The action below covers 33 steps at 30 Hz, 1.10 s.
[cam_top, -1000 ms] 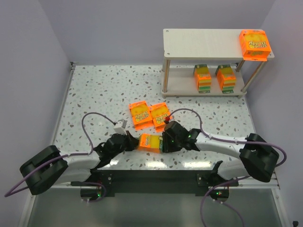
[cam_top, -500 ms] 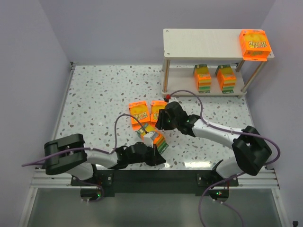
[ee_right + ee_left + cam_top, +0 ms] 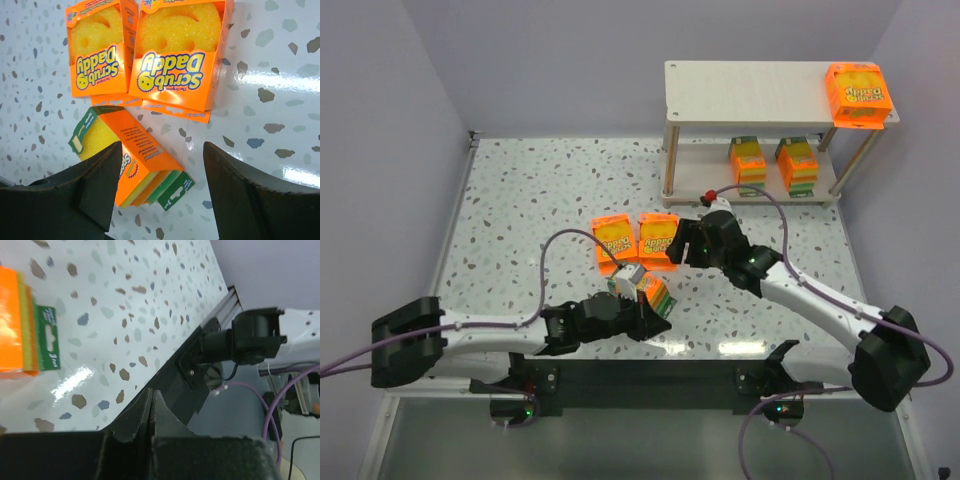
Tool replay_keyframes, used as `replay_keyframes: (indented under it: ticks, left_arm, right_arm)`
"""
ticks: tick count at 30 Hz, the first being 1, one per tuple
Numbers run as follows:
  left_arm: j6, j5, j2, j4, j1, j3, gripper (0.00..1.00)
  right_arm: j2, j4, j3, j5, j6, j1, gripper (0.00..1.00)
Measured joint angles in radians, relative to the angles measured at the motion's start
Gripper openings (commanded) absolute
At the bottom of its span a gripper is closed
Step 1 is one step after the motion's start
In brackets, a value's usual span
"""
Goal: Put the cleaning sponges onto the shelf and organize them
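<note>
Six orange sponge packs show. One (image 3: 858,93) lies on the shelf's (image 3: 740,92) top board at its right end. Two (image 3: 748,165) (image 3: 797,165) stand on the lower tier. Two lie flat on the table, left (image 3: 614,243) (image 3: 97,55) and right (image 3: 658,240) (image 3: 175,55). One (image 3: 647,292) (image 3: 140,150) lies on its edge just nearer, also at the left wrist view's left edge (image 3: 15,325). My left gripper (image 3: 655,322) (image 3: 151,400) is shut and empty beside that pack. My right gripper (image 3: 680,247) (image 3: 162,185) is open above the table packs, holding nothing.
The speckled table (image 3: 540,200) ends in a black rail (image 3: 650,370) at the near edge, also seen in the left wrist view (image 3: 200,370). Grey walls close in left, back and right. Purple cables (image 3: 560,245) loop over both arms.
One second ago both grippers met at the edge-lying pack near the front rail. That pack now rests on the table; the right gripper has pulled back toward the shelf, the left has shifted beside it.
</note>
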Motion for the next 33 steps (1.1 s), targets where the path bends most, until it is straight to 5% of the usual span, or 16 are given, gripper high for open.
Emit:
replay_keyframes:
  ticks: [7,15,33]
  left_arm:
    - [0.095,-0.216,-0.328,-0.320,0.108,0.075,0.00]
    - [0.248,-0.268,-0.319,-0.498,0.365,0.079,0.00]
    - [0.402,-0.152,-0.126,-0.331,0.507,-0.002,0.00]
  right_arm:
    - [-0.144,0.024,-0.127,-0.082,0.078,0.000,0.72]
    - [-0.109,0.200,-0.313,-0.200,0.289,0.056,0.68]
    - [-0.023,0.319,-0.314,-0.208,0.481,0.152,0.57]
